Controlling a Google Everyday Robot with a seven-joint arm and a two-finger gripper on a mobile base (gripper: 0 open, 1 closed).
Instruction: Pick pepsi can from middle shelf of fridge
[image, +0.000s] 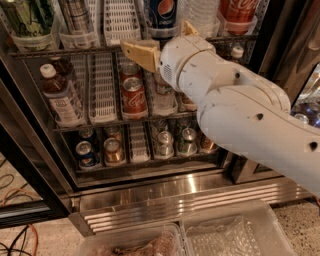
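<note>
The pepsi can (161, 14), dark blue with the round logo, stands at the front of the middle shelf (75, 50) of the fridge (30, 165), at the top of the camera view. My gripper (164, 41) is open just in front of and below the can. One tan finger (141, 53) points left over the shelf's front rail. The other fingertip (190, 28) shows to the right of the can. The fingers are not closed on the can. My white arm (240, 105) hides the right part of the racks below.
On the same shelf stand a red Coca-Cola can (236, 12), a clear bottle (200, 15), a silver can (75, 17) and a green can (24, 20). Below are brown bottles (57, 92), red cola cans (134, 95) and small cans (115, 150). Two plastic bins (235, 235) stand on the floor.
</note>
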